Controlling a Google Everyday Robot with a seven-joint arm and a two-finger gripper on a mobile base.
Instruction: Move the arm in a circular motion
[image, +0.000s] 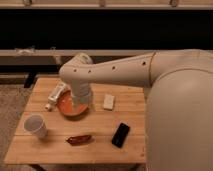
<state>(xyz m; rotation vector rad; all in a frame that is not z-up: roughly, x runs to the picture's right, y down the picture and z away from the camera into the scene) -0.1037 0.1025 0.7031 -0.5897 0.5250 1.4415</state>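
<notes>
My cream-white arm (150, 72) of thick rounded segments with small dark screw holes reaches in from the right and bends down at an elbow (75, 70) over a wooden table (100, 145). Its lower segment (80, 95) points straight down toward an orange bowl (67, 110). The gripper (79, 107) is at the arm's lower end, well above the bowl, mostly hidden by the wrist.
On the table are a white cup (36, 125) at the front left, a white bottle (56, 95) lying beside the bowl, a white block (108, 101), a black phone (120, 134) and a reddish-brown object (79, 139). A dark bench runs behind the table.
</notes>
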